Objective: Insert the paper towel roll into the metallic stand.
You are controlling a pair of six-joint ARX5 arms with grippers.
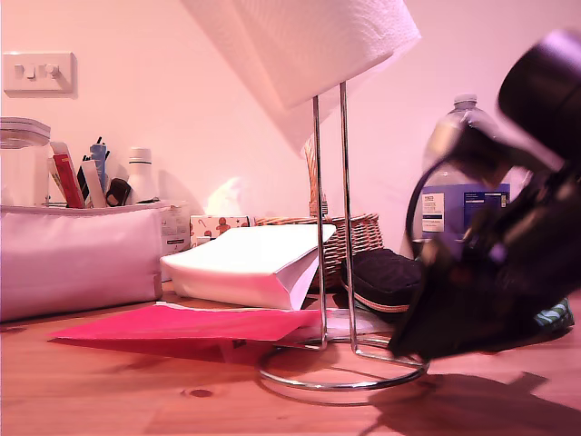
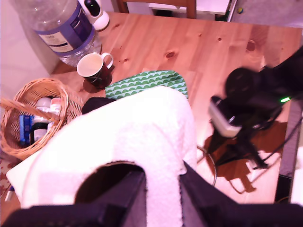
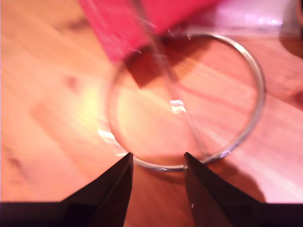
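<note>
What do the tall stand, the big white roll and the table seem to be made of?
The metallic stand: thin bright wire, probably chromed metal, given its glints. The paper towel roll: soft white paper with an embossed texture. The table: warm-toned wood, probably pine, with visible grain and knots.

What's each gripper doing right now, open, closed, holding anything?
My first gripper: shut on the paper towel roll, one jaw inside its core.
My second gripper: open, jaws straddling the ring base of the metallic stand, not clamped.
</note>
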